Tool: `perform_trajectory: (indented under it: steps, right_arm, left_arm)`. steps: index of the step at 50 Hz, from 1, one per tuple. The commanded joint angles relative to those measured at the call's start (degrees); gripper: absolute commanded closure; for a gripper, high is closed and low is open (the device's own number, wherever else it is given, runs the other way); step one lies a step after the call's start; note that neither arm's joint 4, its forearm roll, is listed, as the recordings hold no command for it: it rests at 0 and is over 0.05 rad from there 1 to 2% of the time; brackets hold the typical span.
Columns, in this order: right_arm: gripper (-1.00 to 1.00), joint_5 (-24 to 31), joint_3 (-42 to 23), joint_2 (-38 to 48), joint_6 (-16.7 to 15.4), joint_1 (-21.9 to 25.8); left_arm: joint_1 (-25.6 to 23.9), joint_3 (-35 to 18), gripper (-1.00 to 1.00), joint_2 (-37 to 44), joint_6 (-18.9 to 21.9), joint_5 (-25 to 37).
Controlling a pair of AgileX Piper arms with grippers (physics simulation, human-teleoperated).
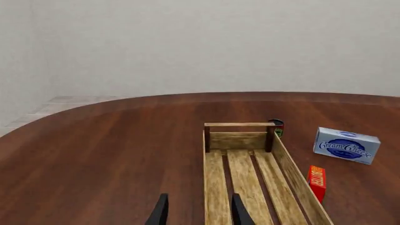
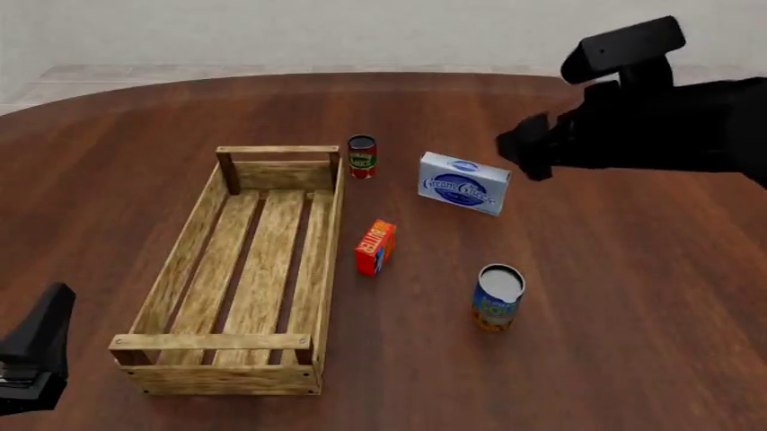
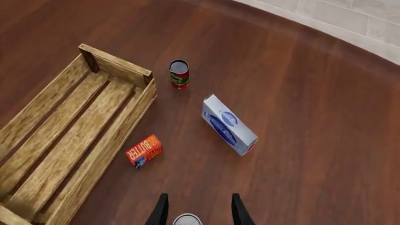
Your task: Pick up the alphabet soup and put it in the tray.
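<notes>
The alphabet soup (image 2: 498, 296) stands upright on the table, to the right of the tray (image 2: 278, 150), with its silvery top showing. In the right wrist view only its top (image 3: 187, 219) shows, at the picture's edge between the fingers. My right gripper (image 3: 199, 197) is open and empty, held high above the table; in the front view it (image 2: 527, 148) hangs near the cream cheese box. My left gripper (image 1: 198, 197) is open and empty, in the front view to the left of the near end of the tray (image 1: 240, 125). The tray (image 3: 119, 63) holds nothing.
A blue-and-white cream cheese box (image 2: 464, 182) lies beyond the soup. A small red-orange butter box (image 2: 375, 247) lies beside the tray's right wall. A small dark red can (image 2: 362, 155) stands at the tray's far right corner. My left arm (image 2: 36, 355) is at the near left.
</notes>
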Motion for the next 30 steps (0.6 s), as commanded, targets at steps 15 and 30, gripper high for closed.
perform_trajectory:
  steps: [15, 30]
  right_arm:
    - [-1.0, 0.16, 0.38, 4.09, -0.69, 2.84]
    - [-1.0, -0.81, 2.03, 5.28, -1.28, 3.4]
  left_arm:
    - [0.0, 0.0, -1.0, 0.0, 0.0, 0.0]
    - [0.0, 0.0, -1.0, 0.0, 0.0, 0.0]
